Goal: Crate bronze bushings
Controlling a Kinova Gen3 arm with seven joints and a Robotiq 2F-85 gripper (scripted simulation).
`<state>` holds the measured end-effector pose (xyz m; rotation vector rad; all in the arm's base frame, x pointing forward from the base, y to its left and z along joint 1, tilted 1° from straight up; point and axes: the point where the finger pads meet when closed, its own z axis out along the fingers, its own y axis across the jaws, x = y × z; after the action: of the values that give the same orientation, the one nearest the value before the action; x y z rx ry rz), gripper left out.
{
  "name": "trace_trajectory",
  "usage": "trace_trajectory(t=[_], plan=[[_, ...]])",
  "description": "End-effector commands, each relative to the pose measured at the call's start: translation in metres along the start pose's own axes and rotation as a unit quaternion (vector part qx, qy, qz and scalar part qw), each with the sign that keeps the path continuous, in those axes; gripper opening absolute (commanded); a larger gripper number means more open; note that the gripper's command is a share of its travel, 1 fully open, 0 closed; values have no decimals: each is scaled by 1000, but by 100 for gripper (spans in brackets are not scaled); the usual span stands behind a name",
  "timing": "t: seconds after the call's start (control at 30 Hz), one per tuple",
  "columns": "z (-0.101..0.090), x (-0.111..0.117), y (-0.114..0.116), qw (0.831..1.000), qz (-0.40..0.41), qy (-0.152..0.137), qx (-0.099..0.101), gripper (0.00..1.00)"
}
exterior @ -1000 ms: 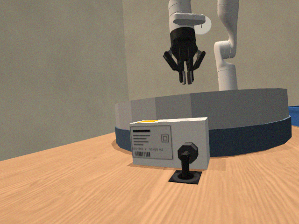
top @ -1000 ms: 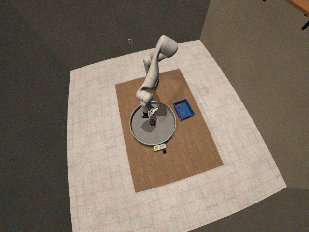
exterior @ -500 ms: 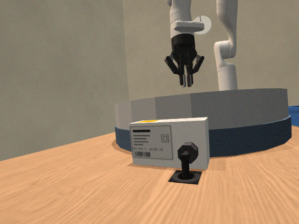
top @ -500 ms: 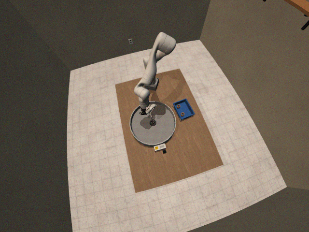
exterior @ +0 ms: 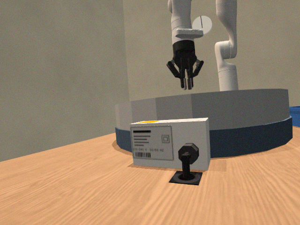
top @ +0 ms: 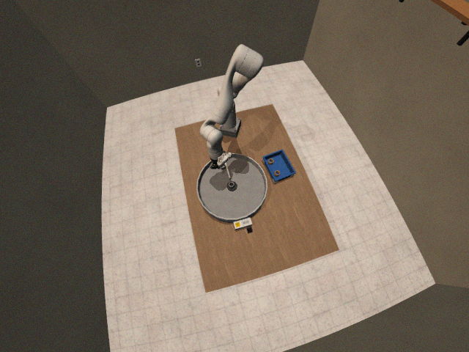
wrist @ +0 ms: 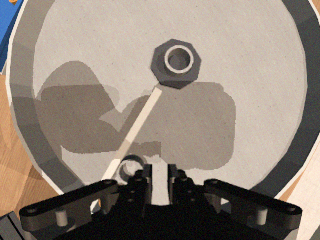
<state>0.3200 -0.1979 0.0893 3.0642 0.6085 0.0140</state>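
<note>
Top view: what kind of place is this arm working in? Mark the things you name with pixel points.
Probably a small robot test cell or lab room: the arm is bolted by a base plate (top: 235,131) to a wood-topped surface, a walled turntable (top: 231,210) (exterior: 237,111) sits before it, and a blue crate (top: 283,166) holding two bushings stands alongside.

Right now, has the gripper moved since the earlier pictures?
Yes: the gripper is lower in the exterior view, its fingertips closer to the turning table's rim.
</note>
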Motion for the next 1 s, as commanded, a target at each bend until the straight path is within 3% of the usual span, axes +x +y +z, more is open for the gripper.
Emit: trace_trajectory(t=[0.0,0.07,0.47,0.63,0.97], plan=[[2,-26,-9,1000,8,0,3,14],[5,-48,-16,1000,8,0,3,14],[5,-48,-16,1000,8,0,3,14],[20,-48,-16,1000,8,0,3,14],[20,-48,-16,1000,8,0,3,14]])
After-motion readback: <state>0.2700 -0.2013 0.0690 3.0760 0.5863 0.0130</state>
